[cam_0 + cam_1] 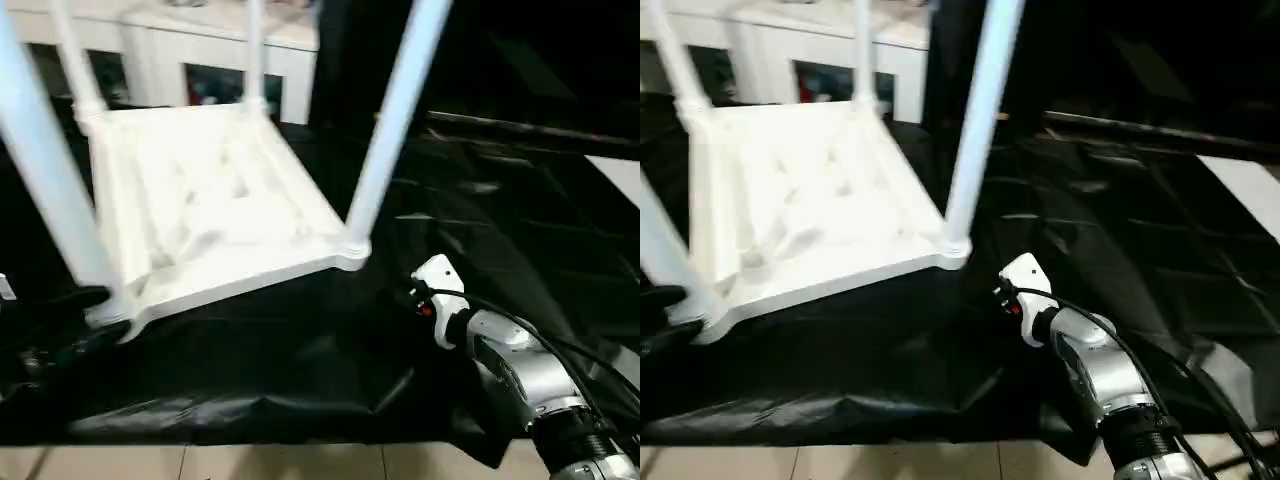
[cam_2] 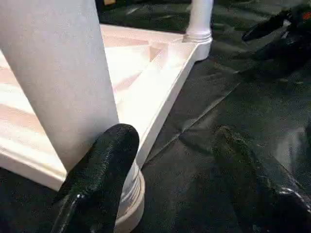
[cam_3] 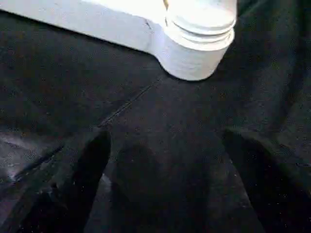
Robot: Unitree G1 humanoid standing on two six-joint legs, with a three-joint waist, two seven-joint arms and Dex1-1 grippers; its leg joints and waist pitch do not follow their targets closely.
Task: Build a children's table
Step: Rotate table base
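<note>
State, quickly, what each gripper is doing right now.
Left gripper: open, one finger against a leg of the children's table, nothing clamped.
Right gripper: open, empty, above the black cover.

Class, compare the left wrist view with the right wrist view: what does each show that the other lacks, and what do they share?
Left wrist view alone: a thick white leg close beside a black finger of the open left gripper, the ribbed underside of the children's table, and a far corner leg.
Right wrist view alone: one corner socket seen close, beyond the open right gripper.
Both: white table plastic on the black cover.
</note>
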